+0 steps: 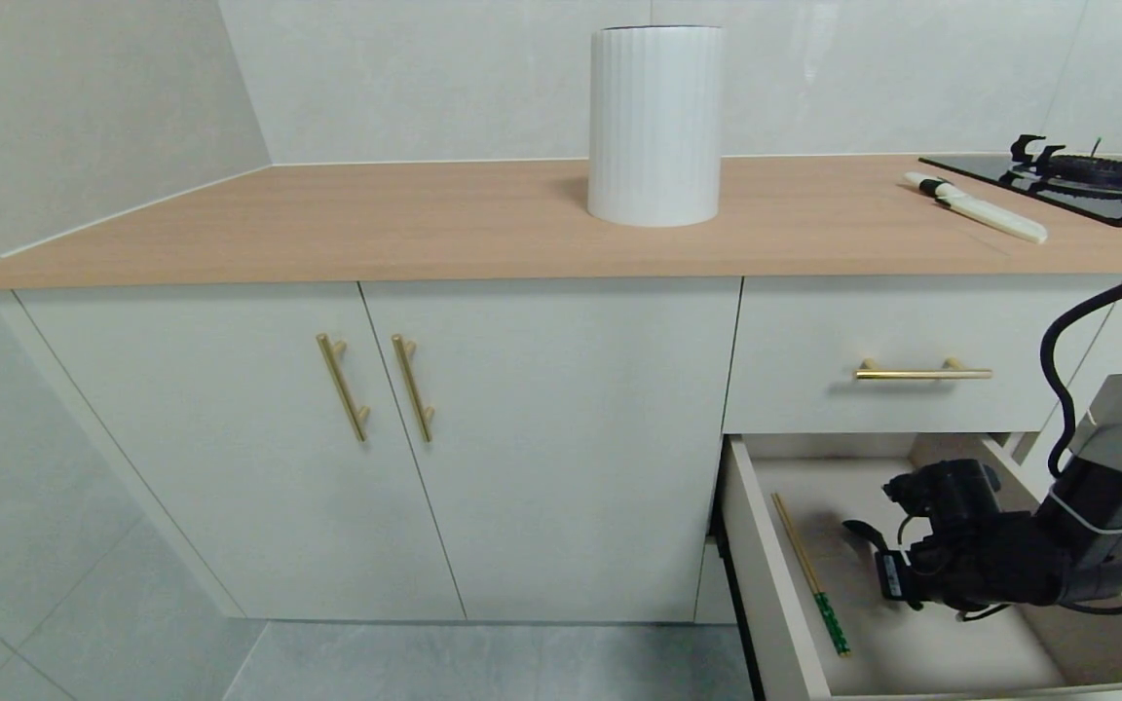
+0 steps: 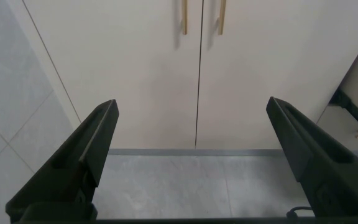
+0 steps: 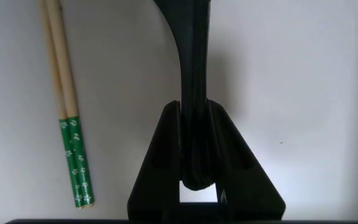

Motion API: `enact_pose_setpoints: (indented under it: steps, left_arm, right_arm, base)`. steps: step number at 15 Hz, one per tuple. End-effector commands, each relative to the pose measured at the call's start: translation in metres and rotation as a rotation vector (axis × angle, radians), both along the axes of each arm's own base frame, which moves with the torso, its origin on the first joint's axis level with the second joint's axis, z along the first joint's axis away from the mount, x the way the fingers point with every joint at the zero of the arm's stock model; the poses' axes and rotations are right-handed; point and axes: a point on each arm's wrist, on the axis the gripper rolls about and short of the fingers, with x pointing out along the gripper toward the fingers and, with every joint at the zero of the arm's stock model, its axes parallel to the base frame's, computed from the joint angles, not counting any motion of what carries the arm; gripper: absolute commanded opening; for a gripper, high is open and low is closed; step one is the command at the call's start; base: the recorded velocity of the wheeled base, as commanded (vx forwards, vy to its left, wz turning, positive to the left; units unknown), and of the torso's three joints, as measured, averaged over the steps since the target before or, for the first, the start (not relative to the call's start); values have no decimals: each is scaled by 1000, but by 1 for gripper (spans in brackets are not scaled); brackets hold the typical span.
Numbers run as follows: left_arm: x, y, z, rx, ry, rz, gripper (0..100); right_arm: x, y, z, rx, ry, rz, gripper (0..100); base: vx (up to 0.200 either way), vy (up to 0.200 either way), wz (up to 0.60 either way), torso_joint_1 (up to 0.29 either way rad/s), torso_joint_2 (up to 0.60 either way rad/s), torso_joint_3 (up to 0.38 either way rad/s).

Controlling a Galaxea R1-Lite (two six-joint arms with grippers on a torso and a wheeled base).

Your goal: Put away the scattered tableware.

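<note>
Low right in the head view, the right gripper (image 3: 194,118), clamped on a black utensil (image 3: 188,50), hangs inside the open drawer (image 1: 770,594) beside the chopsticks (image 1: 811,574), likely to lay it there; the left gripper (image 2: 191,155) gapes empty.

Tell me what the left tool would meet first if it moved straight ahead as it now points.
The left tool would likely meet the closed cabinet doors near their seam; depth is unclear.

Green-ended chopsticks (image 1: 811,576) flat by the open drawer's (image 1: 764,574) left wall, black utensil (image 3: 190,56) in right hand (image 3: 194,143), white knife (image 1: 978,207) on countertop (image 1: 327,224).
</note>
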Motion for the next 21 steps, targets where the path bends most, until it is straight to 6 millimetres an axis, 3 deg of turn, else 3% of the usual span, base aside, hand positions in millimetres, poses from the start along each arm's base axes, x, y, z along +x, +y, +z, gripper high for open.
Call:
enact_pose_setpoints:
  steps: [1, 7, 8, 11, 13, 15, 17, 18, 19, 20, 21]
  left_arm:
    - [0, 0, 0, 0, 0, 0, 100]
    - [0, 0, 0, 0, 0, 0, 100]
    - [0, 0, 0, 0, 0, 0, 100]
    - [0, 0, 0, -2, 0, 0, 100]
    - [0, 0, 0, 0, 0, 0, 100]
    - [0, 0, 0, 0, 0, 0, 100]
    - [0, 0, 0, 0, 1, 0, 100]
    - [0, 0, 0, 0, 0, 0, 100]
    - [0, 0, 0, 0, 0, 0, 100]
    - [0, 0, 0, 0, 1, 0, 100]
    - [0, 0, 0, 0, 0, 0, 100]
  right_arm:
    - [0, 0, -3, 0, 9, 1, 0]
    - [1, 0, 1, 0, -5, -1, 0]
    - [1, 0, 1, 0, -5, -1, 100]
    - [1, 0, 5, 1, -17, -1, 100]
    - [-1, 0, 20, 4, -55, -2, 100]
    - [-16, -1, 61, 8, -150, -1, 100]
    - [-44, 4, 106, 12, -259, 21, 100]
    - [-56, 3, 122, 6, -301, 12, 100]
    - [-56, 3, 122, 6, -301, 12, 100]
    - [-81, 1, 151, -4, -361, -1, 100]
    - [-96, -1, 163, -5, -358, -1, 100]
  base:
    - [0, 0, 0, 0, 0, 0]
    - [0, 0, 0, 0, 0, 0]
    - [0, 0, 0, 0, 0, 0]
    - [0, 0, 0, 0, 0, 0]
    - [0, 0, 0, 0, 0, 0]
    - [0, 0, 0, 0, 0, 0]
    - [0, 0, 0, 0, 0, 0]
    - [0, 0, 0, 0, 0, 0]
    - [0, 0, 0, 0, 0, 0]
    - [0, 0, 0, 0, 0, 0]
    - [0, 0, 0, 0, 0, 0]
